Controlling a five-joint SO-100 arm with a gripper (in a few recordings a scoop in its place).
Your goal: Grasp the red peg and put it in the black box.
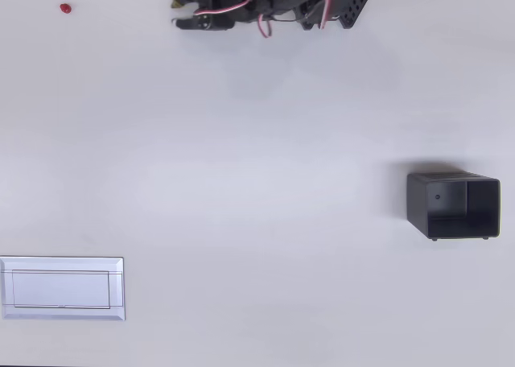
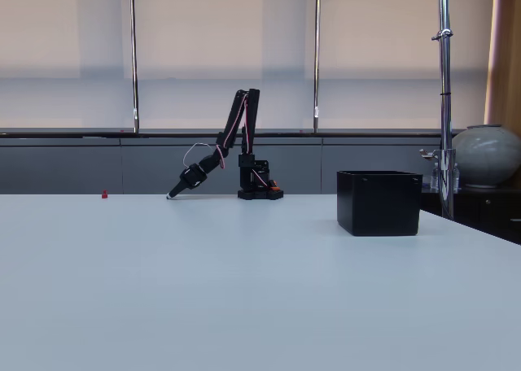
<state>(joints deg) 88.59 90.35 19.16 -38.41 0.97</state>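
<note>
White tabletop (image 2: 244,290) stretches before drawn window blinds (image 2: 220,29) as we look across the scene. We see the red peg (image 1: 65,8), a tiny bright rounded dot, lying alone near the top left corner in the overhead view, well apart from everything else. We find the black box (image 1: 452,205), a dark thin-walled bin, at the right side, its inside bare. We see the black arm's gripper (image 1: 179,13) pointing down toward the table, left of its base, holding nothing we can see; we cannot tell how far its jaws are parted. We spot a white panel (image 1: 62,288) at lower left. We read no writing anywhere.
</note>
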